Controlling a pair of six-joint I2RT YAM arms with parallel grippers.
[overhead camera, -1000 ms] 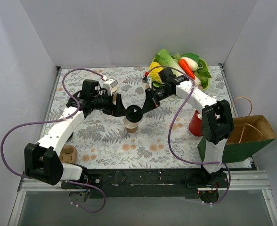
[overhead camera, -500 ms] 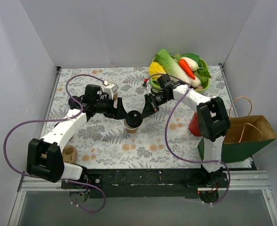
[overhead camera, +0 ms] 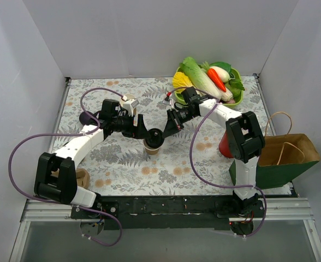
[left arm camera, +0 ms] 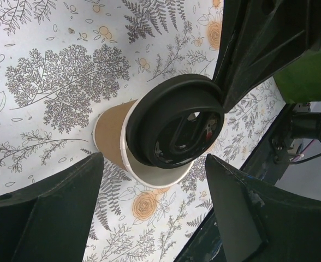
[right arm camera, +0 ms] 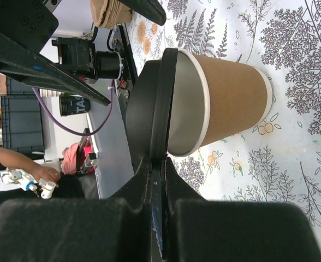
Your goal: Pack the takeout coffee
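Observation:
The tan paper cup (overhead camera: 152,146) stands upright on the floral cloth mid-table. It also shows in the left wrist view (left arm camera: 112,135) and the right wrist view (right arm camera: 229,101). My right gripper (overhead camera: 164,130) (right arm camera: 156,164) is shut on the rim of the black lid (overhead camera: 155,135) (right arm camera: 152,103). It holds the lid (left arm camera: 174,128) tilted over the cup's mouth, touching the rim on one side, with the pale inside showing. My left gripper (overhead camera: 141,131) (left arm camera: 155,202) is open, with a finger on each side of the cup and not touching it.
A green bowl of vegetables (overhead camera: 215,79) sits at the back right. A red cup (overhead camera: 226,143) stands behind the right arm. A green paper bag (overhead camera: 289,150) with a brown inside stands at the right. A stack of tan cups (overhead camera: 79,177) lies near the front left.
My left gripper has moved down, closer to the cup. My right gripper has brought the lid down a little toward the cup's mouth. The cup has not moved.

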